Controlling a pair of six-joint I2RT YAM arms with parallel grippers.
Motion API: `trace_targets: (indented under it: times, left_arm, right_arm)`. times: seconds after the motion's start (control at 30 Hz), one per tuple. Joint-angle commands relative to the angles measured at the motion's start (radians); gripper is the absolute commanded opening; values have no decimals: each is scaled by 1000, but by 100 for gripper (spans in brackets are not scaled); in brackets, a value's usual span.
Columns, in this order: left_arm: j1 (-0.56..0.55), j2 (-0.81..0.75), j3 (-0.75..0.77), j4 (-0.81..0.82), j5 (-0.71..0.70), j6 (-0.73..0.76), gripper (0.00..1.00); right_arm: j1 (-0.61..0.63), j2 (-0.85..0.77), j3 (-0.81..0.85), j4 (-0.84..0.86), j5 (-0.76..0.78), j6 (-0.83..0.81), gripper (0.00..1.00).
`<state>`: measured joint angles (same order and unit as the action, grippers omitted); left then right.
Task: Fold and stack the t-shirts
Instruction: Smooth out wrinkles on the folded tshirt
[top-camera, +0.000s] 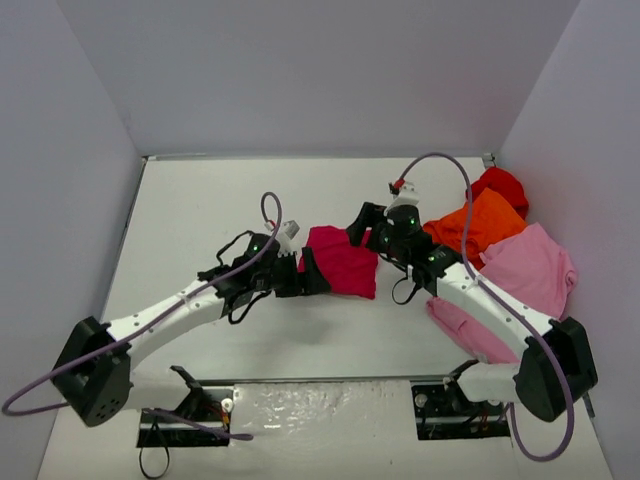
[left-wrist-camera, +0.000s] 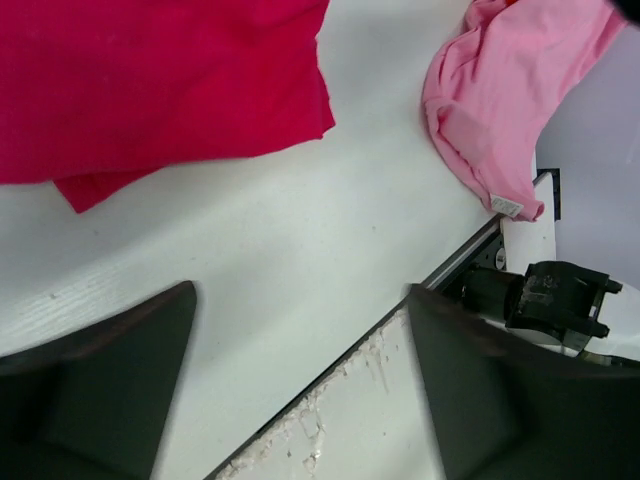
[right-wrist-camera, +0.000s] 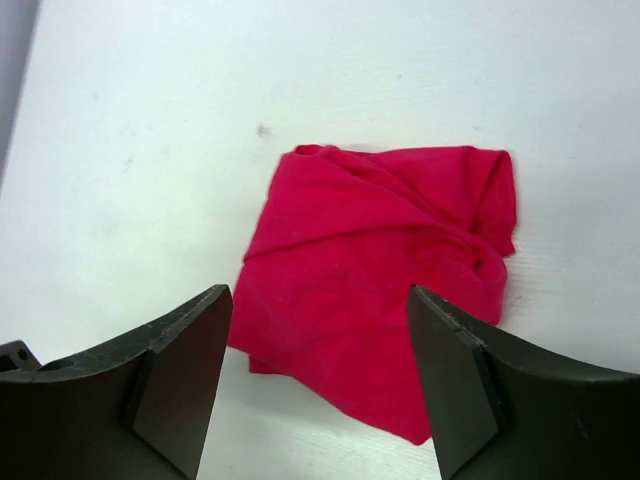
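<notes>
In the middle of the top view, a crimson-magenta cloth t-shirt lies folded into a rough, creased square on the white table. The left gripper sits just beside the shirt's left edge. In the left wrist view its dark fingers stand wide apart over bare tabletop with nothing between them, and the shirt fills the upper left of that frame. The right gripper is at the shirt's upper right corner. In the right wrist view its jaws are also spread wide and grip nothing, with the folded shirt lying on the table between and beyond the fingers.

At the right of the top view, a larger light pink cloth t-shirt lies crumpled, partly under the right arm. A bunched orange t-shirt touches its upper edge. Above that, toward the upper right, is a red t-shirt, close to the wall.
</notes>
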<state>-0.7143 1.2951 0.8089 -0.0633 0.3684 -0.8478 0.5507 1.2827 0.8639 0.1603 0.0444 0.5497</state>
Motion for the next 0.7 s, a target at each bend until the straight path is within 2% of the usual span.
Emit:
trace_targets:
  times: [0.0,0.17,0.3,0.47,0.67]
  left_arm:
    - [-11,-129,70,-41,-55,58,93]
    - [-13,-271,19,-35,-99,53,97]
    - [-12,-409,-86,37,-120,9,97]
    - [-14,-534,-153,24,-144,-13,97]
    - [-14,-608,-206,2,-144,-26,97]
  right_arm:
    - [5,-82,-48,25,-169,91,69]
    - [32,-226,-160,107,-251,174,71]
    - [37,-352,-230,169,-306,253,71]
    - [44,-445,-248,124,-305,255,70]
    - [46,-509,-238,69,-308,230,69]
